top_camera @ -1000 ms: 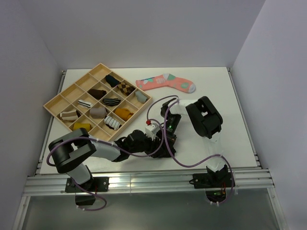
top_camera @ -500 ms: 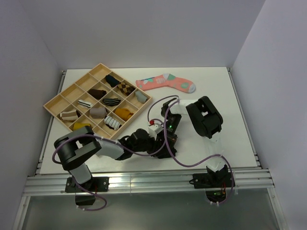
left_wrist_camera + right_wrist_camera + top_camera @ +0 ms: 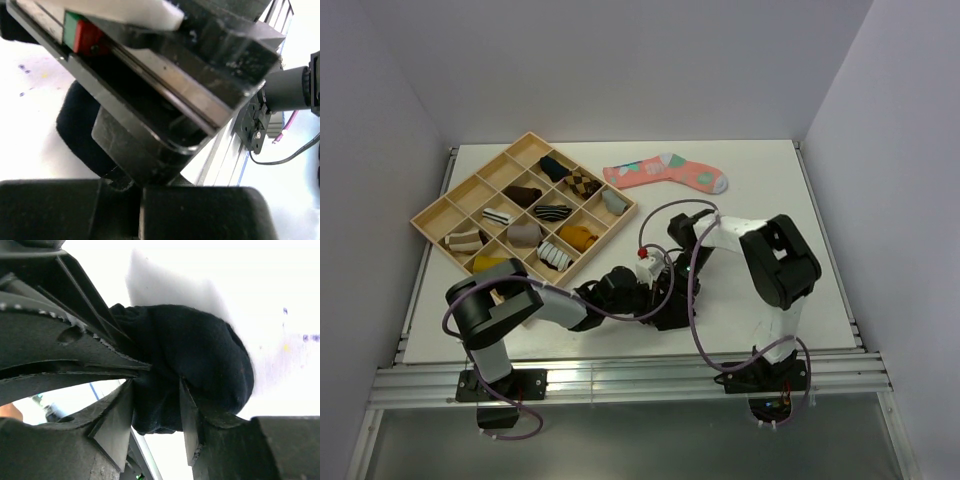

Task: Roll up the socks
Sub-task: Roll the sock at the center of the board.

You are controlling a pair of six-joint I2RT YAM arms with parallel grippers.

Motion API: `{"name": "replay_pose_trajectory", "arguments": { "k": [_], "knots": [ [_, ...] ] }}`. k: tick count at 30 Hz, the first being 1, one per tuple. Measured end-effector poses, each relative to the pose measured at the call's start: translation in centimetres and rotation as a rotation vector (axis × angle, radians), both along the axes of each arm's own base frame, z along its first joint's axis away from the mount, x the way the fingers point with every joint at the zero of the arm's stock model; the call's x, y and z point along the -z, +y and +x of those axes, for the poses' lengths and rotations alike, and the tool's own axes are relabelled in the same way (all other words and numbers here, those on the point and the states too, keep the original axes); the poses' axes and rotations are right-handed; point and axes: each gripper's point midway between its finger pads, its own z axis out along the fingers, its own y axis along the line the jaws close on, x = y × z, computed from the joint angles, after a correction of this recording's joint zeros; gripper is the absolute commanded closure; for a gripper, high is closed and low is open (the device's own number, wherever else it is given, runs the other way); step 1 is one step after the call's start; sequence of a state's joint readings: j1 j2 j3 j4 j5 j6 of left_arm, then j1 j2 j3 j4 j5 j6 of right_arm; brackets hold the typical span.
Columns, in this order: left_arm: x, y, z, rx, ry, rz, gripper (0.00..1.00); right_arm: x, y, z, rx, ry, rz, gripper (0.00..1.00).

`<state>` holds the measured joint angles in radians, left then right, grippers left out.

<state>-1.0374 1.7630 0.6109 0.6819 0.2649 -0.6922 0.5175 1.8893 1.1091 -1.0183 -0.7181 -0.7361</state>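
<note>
A black sock (image 3: 200, 355) lies bunched on the white table between the two grippers. It also shows as a dark lump (image 3: 75, 125) in the left wrist view. My left gripper (image 3: 638, 290) reaches in from the left. Its fingers (image 3: 100, 360) are pinched shut on the sock's edge, and they meet at the bottom of its own view (image 3: 140, 192). My right gripper (image 3: 155, 425) stands open, with its jaws apart on either side of the sock's lower fold. In the top view the two grippers (image 3: 665, 290) crowd together and hide the sock.
A wooden compartment tray (image 3: 435, 215) holding several small sock bundles sits at the back left. A pink patterned sock (image 3: 665, 172) lies flat at the back middle. The metal rail (image 3: 620, 375) along the near table edge is close in front of the grippers.
My left gripper has closed onto the black sock. The right gripper's jaws have spread apart, and the right arm's elbow has swung to the right.
</note>
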Motion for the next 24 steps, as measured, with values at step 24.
{"name": "replay_pose_trajectory", "arguments": {
  "k": [24],
  "knots": [
    [0.1,-0.2,0.7,-0.062,0.019,-0.001,1.0,-1.4,-3.4,6.0,0.267,-0.203,0.086,0.43]
  ]
}}
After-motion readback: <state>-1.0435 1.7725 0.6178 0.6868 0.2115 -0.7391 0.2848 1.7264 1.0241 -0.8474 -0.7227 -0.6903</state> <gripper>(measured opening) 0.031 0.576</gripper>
